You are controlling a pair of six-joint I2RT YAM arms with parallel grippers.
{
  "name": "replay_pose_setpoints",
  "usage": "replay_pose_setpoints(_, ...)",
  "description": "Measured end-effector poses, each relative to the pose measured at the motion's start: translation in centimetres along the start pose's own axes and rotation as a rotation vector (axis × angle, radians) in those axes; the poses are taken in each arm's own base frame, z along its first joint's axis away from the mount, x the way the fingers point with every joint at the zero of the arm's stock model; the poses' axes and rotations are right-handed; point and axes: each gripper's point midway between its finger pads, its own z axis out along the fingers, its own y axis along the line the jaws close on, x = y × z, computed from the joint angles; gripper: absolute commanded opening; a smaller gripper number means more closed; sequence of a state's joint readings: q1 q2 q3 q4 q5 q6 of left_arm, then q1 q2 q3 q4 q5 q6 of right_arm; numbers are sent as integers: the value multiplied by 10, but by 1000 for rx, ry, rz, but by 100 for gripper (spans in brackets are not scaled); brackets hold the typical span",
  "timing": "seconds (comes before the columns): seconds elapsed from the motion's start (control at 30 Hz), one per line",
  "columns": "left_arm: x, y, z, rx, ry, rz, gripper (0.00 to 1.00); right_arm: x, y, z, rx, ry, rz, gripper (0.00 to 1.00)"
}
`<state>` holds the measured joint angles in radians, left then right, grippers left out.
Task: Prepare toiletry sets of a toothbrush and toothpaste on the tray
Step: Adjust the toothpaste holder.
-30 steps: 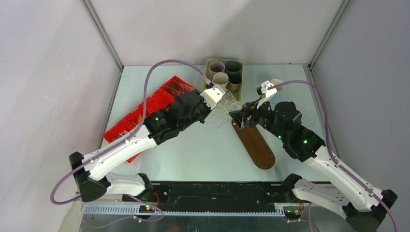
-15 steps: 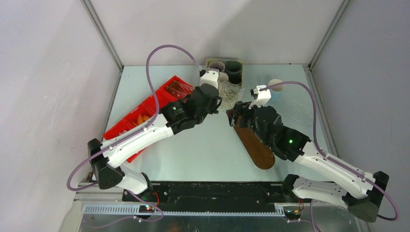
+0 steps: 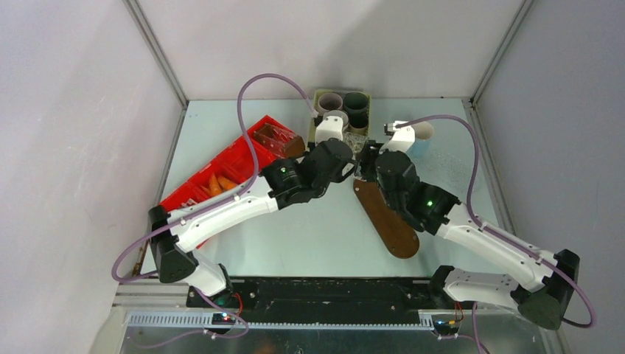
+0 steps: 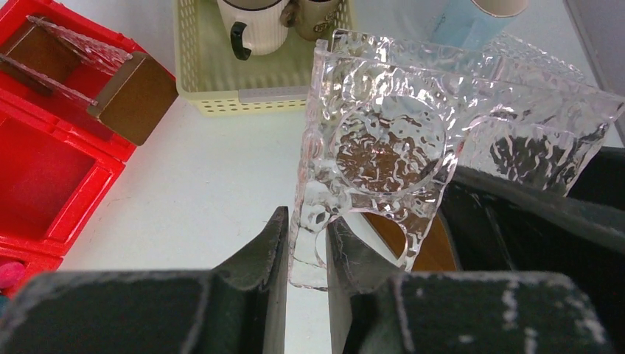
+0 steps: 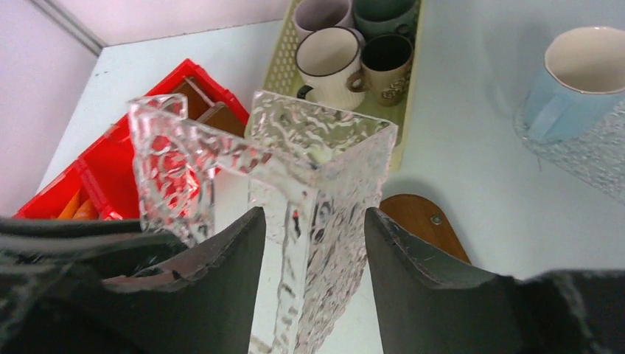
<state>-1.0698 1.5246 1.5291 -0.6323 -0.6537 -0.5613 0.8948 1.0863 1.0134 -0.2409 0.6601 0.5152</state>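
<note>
My left gripper (image 4: 307,221) is shut on the lower edge of a clear textured holder (image 4: 383,147) with a round hole in it, held above the far end of the dark brown tray (image 3: 388,219). My right gripper (image 5: 313,214) is open, its fingers on either side of one wall of the same clear holder (image 5: 317,162) with gaps on both sides. In the top view the two wrists meet over the tray's far tip. Orange carrots lie in the red bin (image 3: 243,151). I cannot make out a toothbrush.
A pale yellow basket (image 3: 318,96) with several mugs (image 5: 332,59) stands at the back, just beyond the grippers. A light blue mug (image 5: 575,81) sits on a clear textured piece at the back right. The red bin runs along the left.
The left arm has carried the clear holder rightward to the tray's far end. The right arm turned to meet it, and its jaws have narrowed around the holder's wall.
</note>
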Motion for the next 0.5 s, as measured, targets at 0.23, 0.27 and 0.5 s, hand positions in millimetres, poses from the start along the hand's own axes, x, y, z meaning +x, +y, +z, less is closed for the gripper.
replay_pose_setpoints(0.23, 1, -6, -4, -3, -14, -17, 8, 11, -15, 15, 101, 41, -29, 7)
replay_pose_setpoints(0.27, 2, -9, -5, 6, -16, -20, 13, 12, -18, 17, 119, 46, -36, 2)
replay_pose_setpoints(0.5, 7, -15, -11, 63, -26, -37, 65, 18, -34, 18, 154, 98, -96, 0)
